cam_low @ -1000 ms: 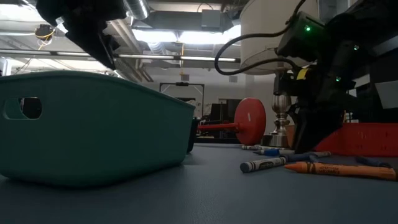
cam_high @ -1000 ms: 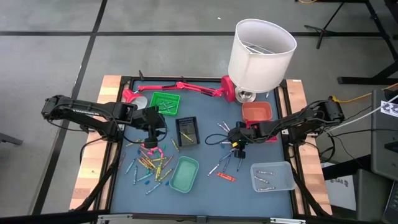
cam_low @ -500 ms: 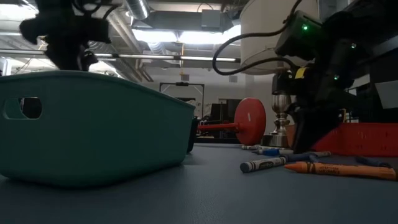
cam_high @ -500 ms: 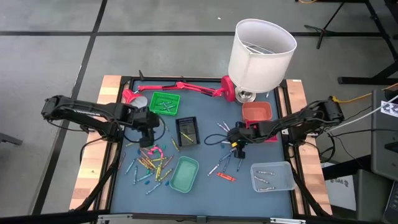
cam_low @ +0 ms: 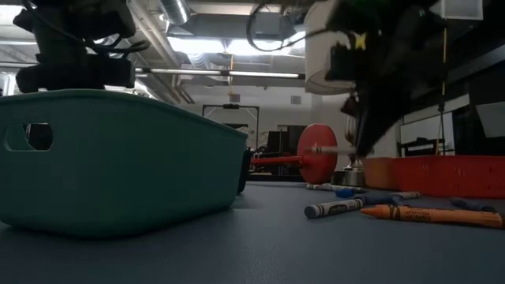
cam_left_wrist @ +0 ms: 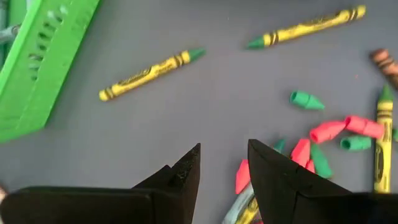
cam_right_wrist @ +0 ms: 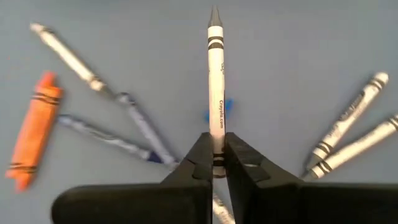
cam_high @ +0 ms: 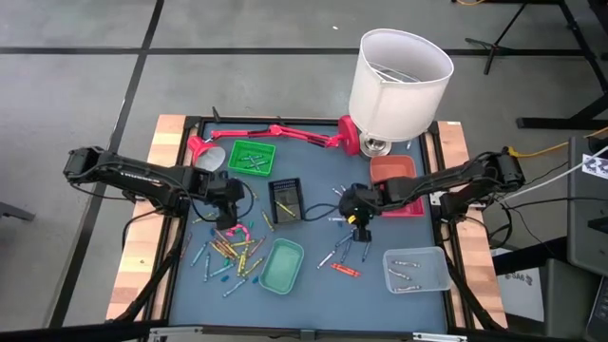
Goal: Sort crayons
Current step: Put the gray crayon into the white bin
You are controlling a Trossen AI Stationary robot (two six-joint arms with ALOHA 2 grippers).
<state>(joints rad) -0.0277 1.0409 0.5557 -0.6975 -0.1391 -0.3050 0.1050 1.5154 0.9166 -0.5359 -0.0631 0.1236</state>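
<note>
My right gripper is over the table's middle right, shut on a silvery grey crayon. More grey, blue and orange crayons lie flat on the mat below it. My left gripper is open and empty, over the mat beside a pile of pink, yellow and green crayons at the near left. Two yellow-wrapped green crayons lie flat ahead of it. My right gripper pinches the grey crayon between its two fingers near its blunt end. The rest of the crayon sticks out past the fingertips, with its pointed tip away from the gripper. The crayon is lifted clear of the mat.
Small trays stand on the mat: green, black, teal, clear and red. A white lamp shade with a pink jointed arm stands along the far edge. An orange crayon lies near the front.
My right gripper has risen from the mat with the grey crayon and gone a little toward the table's near edge. My left gripper has turned above the crayon pile and stayed open.
</note>
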